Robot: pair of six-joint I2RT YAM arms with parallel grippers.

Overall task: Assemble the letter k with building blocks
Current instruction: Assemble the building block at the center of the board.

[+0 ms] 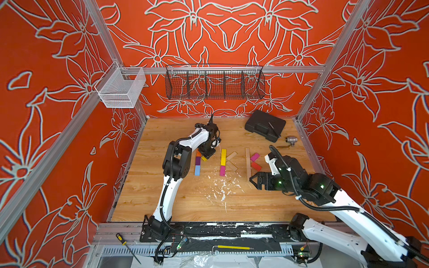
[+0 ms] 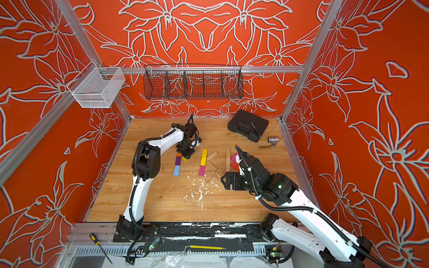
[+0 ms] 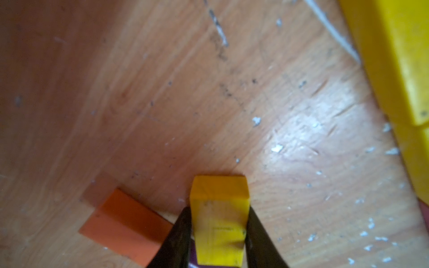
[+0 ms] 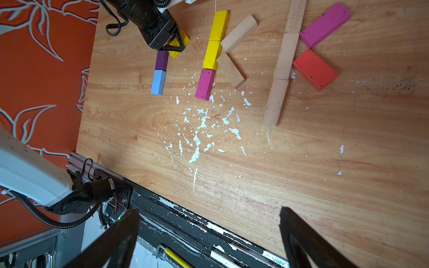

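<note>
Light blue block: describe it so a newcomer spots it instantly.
On the wooden table, look beside the left arm. The light blue block lies there, end to end with a purple block, at the end nearest the robot's base; no other block is blue.

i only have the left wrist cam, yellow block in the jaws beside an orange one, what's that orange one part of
Observer: The orange block heads a straight stem, then purple block, then light blue block, end to end.
Operator: any other letters out there
Observer: Two k shapes lie toward the right arm's side, one on a yellow and magenta stem, one on a plain wood stem.
Operator: and the right arm
Observer: The right gripper hangs open and empty by the near end of that wood stem.
</note>
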